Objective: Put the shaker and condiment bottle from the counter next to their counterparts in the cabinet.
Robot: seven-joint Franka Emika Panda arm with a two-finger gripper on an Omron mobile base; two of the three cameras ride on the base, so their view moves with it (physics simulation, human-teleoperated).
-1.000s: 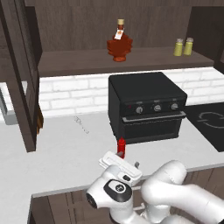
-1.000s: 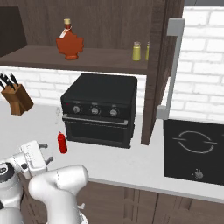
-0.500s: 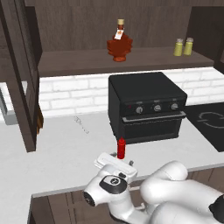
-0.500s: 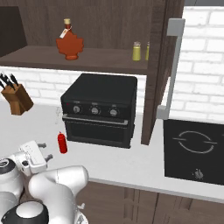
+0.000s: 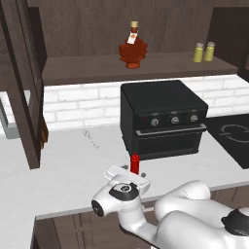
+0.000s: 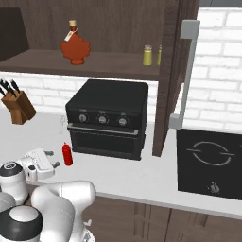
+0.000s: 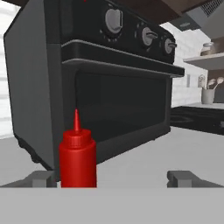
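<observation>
2 yellow-green cylindrical shakers with grey caps (image 5: pixel 204 52) stand side by side with a small gap between them near the right end of the dark brown wooden cabinet shelf (image 5: pixel 87 68), close to its front edge; in the right base view a dark upright door panel (image 6: pixel 172 75) cuts off most of 1 of them. Well to their left on the same shelf sits the amber-red maple-leaf-shaped glass bottle with a cork stopper and a small label (image 5: pixel 133 48), with bare wood between it and the shakers.

Below, the small glossy red squeeze bottle with a pointed nozzle (image 5: pixel 135 163) stands upright on the pale grey-white stone surface (image 5: pixel 63 160), just in front of the lower left corner of the boxy matte black countertop oven with 3 knobs (image 5: pixel 163 116), apart from it and not far from the surface's straight front edge. The claw (image 7: pixel 111 178) is level with the bottle's base, its fingers (image 7: pixel 183 178) spread wide and released; the bottle stands just ahead of them, nearer the finger at the left of the hand view, and no contact shows. From the left base view the white hand (image 5: pixel 127 176) hides the bottle's foot.

Left of the bottle the surface lies open up to a wooden knife block (image 6: pixel 18 106) at the back. At the right edge lies a flat black cooktop (image 6: pixel 210 160).
</observation>
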